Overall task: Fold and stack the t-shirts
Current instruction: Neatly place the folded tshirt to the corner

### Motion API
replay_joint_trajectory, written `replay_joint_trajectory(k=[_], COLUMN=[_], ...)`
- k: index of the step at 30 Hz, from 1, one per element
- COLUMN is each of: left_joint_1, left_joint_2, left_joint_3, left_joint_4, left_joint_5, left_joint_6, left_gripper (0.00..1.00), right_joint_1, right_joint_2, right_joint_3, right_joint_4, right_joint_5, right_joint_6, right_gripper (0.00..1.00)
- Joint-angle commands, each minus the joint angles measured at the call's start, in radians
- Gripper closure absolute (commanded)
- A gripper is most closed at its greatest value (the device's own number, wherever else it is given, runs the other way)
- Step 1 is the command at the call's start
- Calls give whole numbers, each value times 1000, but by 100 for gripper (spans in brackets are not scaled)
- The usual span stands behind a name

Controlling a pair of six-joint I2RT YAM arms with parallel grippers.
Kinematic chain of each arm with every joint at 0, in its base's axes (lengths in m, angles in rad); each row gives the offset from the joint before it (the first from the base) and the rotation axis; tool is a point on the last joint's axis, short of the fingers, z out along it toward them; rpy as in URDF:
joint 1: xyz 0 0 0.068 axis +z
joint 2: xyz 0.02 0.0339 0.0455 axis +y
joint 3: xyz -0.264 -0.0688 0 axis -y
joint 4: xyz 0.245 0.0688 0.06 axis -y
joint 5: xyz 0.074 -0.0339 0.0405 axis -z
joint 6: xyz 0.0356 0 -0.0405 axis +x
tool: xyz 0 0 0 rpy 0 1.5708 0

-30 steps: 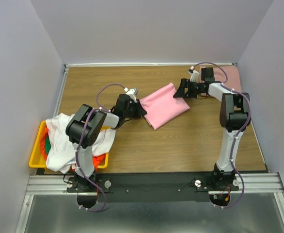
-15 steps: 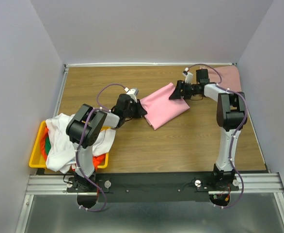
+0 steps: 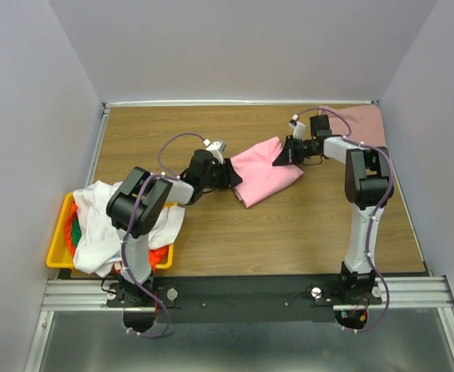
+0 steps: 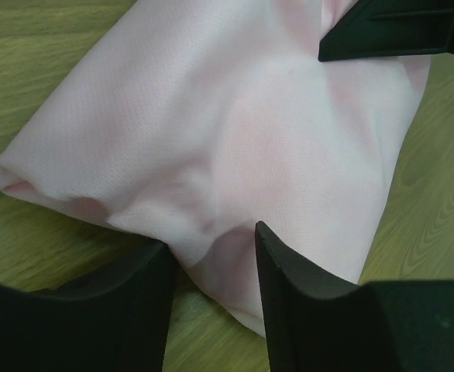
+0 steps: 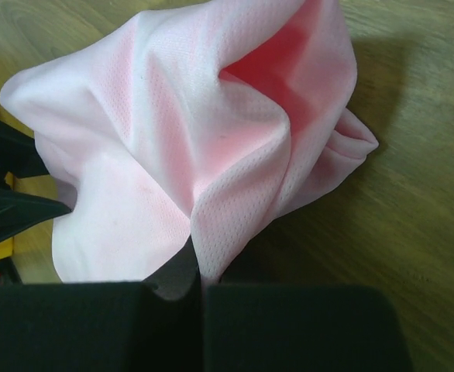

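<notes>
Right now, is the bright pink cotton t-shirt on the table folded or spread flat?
Folded: the bright pink cotton t-shirt lies as a compact layered bundle, one corner bunched in the right pincer.

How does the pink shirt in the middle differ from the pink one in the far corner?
The middle shirt is brighter pink; the corner shirt is duller rose. The middle shirt is bunched, pinched by the right end effector; the corner shirt lies flat, ungripped. Both rest on the table.

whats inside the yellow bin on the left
A white t-shirt heaps over the yellow bin, spilling past its rim. Some orange cloth shows at the near right corner and a bit of green cloth at the left. Anything beneath is covered.
</notes>
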Motion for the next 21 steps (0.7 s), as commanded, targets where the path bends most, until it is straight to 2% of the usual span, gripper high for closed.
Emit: replay_joint_trajectory(k=[1, 3, 7, 10, 17, 21], left_joint_1=[-4, -2, 5, 10, 25, 33], left_joint_2=[-69, -116, -193, -241, -282, -285], left_joint_3=[-7, -15, -36, -54, -94, -113], left_joint_4=[-47, -55, -81, -99, -105, -108], left_joint_5=[-10, -8, -7, -13, -15, -12], left_joint_6=[20, 24, 35, 49, 66, 75], left_gripper=[44, 40, 39, 38, 37, 37], right_joint_1=[9, 7, 4, -2, -17, -59], right_joint_2=[-100, -136, -203, -220, -154, -111], right_joint_3=[-27, -24, 13, 89, 272, 338], right_joint_4=[-38, -52, -124, -194, -354, -389], right_joint_5=[110, 154, 253, 383, 706, 752], right_joint_6=[-9, -14, -52, -112, -203, -236], right_gripper=[100, 100, 100, 100, 100, 100])
